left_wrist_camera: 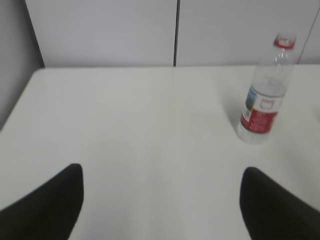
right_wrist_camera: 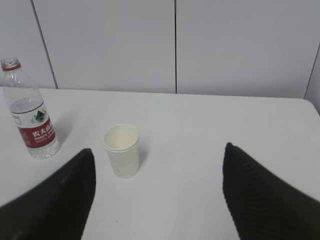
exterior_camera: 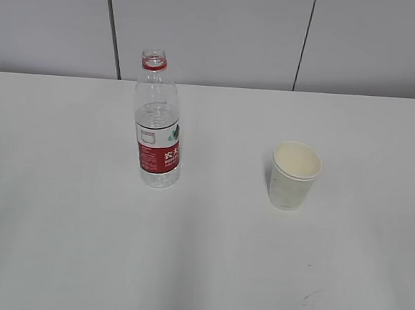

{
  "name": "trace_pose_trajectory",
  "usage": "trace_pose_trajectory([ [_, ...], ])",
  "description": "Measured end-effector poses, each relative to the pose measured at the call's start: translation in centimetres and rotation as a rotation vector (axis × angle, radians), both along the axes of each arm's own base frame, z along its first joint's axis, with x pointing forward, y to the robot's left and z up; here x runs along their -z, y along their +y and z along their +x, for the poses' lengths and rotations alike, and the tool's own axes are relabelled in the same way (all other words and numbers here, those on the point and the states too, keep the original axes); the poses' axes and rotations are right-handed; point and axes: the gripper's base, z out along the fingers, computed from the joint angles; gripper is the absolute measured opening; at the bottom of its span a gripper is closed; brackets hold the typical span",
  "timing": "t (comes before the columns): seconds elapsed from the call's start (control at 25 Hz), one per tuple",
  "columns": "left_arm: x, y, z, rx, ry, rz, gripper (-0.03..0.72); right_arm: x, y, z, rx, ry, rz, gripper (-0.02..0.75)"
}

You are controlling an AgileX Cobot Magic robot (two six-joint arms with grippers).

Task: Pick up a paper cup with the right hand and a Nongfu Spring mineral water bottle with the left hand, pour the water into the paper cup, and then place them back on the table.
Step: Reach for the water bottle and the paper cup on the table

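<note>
- The Nongfu Spring mineral water bottle [exterior_camera: 157, 122] stands upright and uncapped on the white surface [exterior_camera: 198, 269], on the left arm's side, so the left end effector [left_wrist_camera: 161, 205] can reach it.
- The paper cup [exterior_camera: 293, 176] stands upright, mouth up, well apart from the bottle on the right arm's side.
- The left end effector is spread wide and empty, the bottle ahead to its right.
- The right end effector [right_wrist_camera: 159, 195] is likewise spread and empty, the cup ahead, slightly left.
- Whether the task is starting or finished, I cannot tell.
</note>
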Motion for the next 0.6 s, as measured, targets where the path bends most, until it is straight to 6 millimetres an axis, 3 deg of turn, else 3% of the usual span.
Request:
trace_pose_trajectory([
  [0.16, -0.8, 0.3, 0.5, -0.021, -0.116, 0.048, 0.584, -0.2, -0.2, 0.1, 0.019, -0.029, -0.027, 0.587],
  [0.28, -0.3, 0.4, 1.2, -0.029, -0.140, 0.062, 0.581, 0.1, -0.3, 0.4, 0.029, -0.039, -0.074, 0.587],
  [0.6, 1.3, 0.4, 2.7, -0.006, -0.185, 0.061, 0.566, 3.6, -0.2, 2.6, 0.031, -0.027, -0.111, 0.587],
])
